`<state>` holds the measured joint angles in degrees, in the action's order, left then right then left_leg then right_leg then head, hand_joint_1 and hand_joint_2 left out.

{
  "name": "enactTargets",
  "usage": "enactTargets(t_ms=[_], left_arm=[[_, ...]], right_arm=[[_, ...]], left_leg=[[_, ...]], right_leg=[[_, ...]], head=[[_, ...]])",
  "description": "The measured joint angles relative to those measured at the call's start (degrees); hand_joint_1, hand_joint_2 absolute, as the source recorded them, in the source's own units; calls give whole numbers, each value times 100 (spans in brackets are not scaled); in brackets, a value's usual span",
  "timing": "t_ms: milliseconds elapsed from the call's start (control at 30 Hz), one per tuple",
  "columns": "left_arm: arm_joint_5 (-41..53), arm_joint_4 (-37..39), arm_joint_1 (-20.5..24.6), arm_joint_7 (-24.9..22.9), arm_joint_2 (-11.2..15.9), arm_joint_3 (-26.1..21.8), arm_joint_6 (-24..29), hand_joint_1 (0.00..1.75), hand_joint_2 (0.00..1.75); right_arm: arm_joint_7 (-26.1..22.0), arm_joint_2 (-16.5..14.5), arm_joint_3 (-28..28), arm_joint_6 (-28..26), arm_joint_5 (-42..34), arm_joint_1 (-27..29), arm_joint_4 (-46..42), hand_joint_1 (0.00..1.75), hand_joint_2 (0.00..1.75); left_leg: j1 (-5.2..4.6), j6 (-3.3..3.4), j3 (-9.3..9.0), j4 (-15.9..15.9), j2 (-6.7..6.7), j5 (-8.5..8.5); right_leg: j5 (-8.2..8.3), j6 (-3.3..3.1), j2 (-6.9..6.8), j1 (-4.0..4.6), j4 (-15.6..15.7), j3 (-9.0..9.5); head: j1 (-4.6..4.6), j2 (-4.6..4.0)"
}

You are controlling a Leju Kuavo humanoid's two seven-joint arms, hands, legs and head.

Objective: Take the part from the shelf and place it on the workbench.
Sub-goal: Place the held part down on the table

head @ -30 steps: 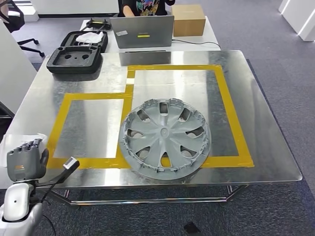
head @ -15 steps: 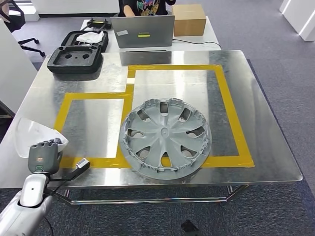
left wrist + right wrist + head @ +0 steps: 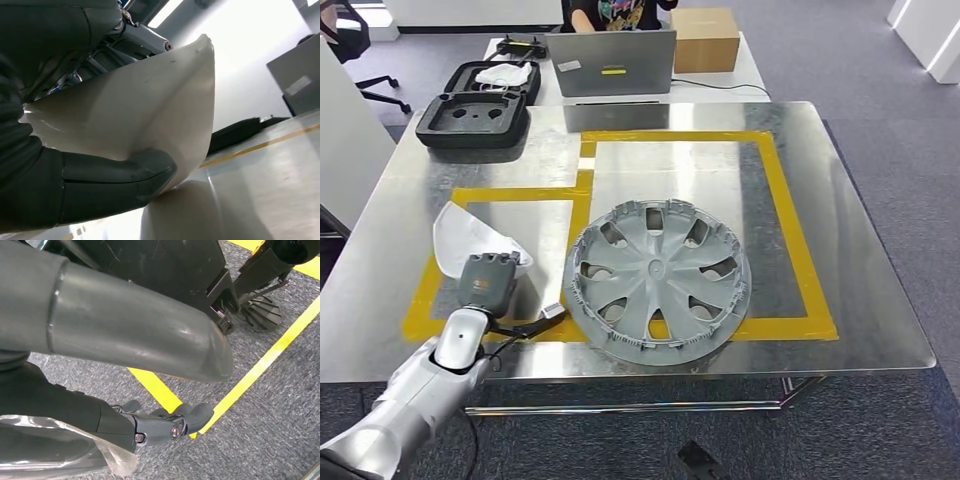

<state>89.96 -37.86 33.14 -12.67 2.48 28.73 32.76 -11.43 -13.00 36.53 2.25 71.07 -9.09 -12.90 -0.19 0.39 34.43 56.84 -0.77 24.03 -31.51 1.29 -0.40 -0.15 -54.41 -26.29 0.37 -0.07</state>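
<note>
Left hand [image 3: 487, 282] is gripping the white part [image 3: 471, 236] — a curved, shell-like plastic piece — and holding it over the metal tabletop [image 3: 848, 300], above the left side of the smaller yellow tape square [image 3: 456, 200]. In the left wrist view the fingers [image 3: 113, 175] are wrapping under the part's [image 3: 151, 110] lower edge, and the part's reflection is showing on the tabletop just below it; whether the part is touching the surface cannot be told. A grey wheel cover [image 3: 656, 280] is lying flat on the tabletop just beside the left hand, straddling the near tape line between the two taped squares, with the larger yellow tape rectangle [image 3: 792, 220] running round its far side. At the far left corner of the tabletop a black open case [image 3: 475, 115] with foam lining is sitting with something white in its lid. Beyond the tabletop a laptop [image 3: 610, 62] and a cardboard box [image 3: 705, 38] are resting on a white desk, with a person [image 3: 614, 14] sitting behind the laptop. Right hand [image 3: 166, 422] is hanging over grey carpet with yellow floor tape [image 3: 260, 365] — its fingers are slightly bent and holding nothing, with clear plastic film [image 3: 56, 450] showing beside the wrist.
</note>
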Motion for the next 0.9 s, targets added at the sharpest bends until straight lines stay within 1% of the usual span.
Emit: enactTargets(t_ms=[100,233,367,500,667,900], left_arm=[[0,95,82,21,-140,112,2,175,175],[0,183,149,103,-277,236,9,0,175],[1,211,178,49,-406,359,-57,0,175],[0,212,170,-90,-441,408,-10,0,0],[0,173,59,-173,-424,322,210,0,0],[0,102,-36,-173,-406,202,235,0,0]], right_arm=[[14,-4,-39,1,-8,-2,0,0,0],[45,-4,-68,6,-41,-2,0,0,0],[48,-6,-84,19,-79,-11,0,0,0],[42,-5,-122,19,-134,-2,0,0,0],[35,-4,-166,-10,-246,18,0,0,0],[28,-4,-178,-13,-264,27,0,0,0]], left_leg=[[0,3,10,3,-2,-3],[1,5,13,7,-2,-4],[2,5,20,6,2,-3],[1,11,32,7,-1,-11],[1,17,35,8,-1,-15],[1,17,35,8,-1,-15]], right_leg=[[8,7,9,0,-1,22],[9,8,4,1,-3,-13],[4,7,-1,2,-6,-31],[12,12,8,2,-9,11],[15,15,6,2,-8,10],[15,15,5,2,-8,-52]], head=[[-1,0],[-2,0],[0,0],[0,0],[-1,0],[0,0]])
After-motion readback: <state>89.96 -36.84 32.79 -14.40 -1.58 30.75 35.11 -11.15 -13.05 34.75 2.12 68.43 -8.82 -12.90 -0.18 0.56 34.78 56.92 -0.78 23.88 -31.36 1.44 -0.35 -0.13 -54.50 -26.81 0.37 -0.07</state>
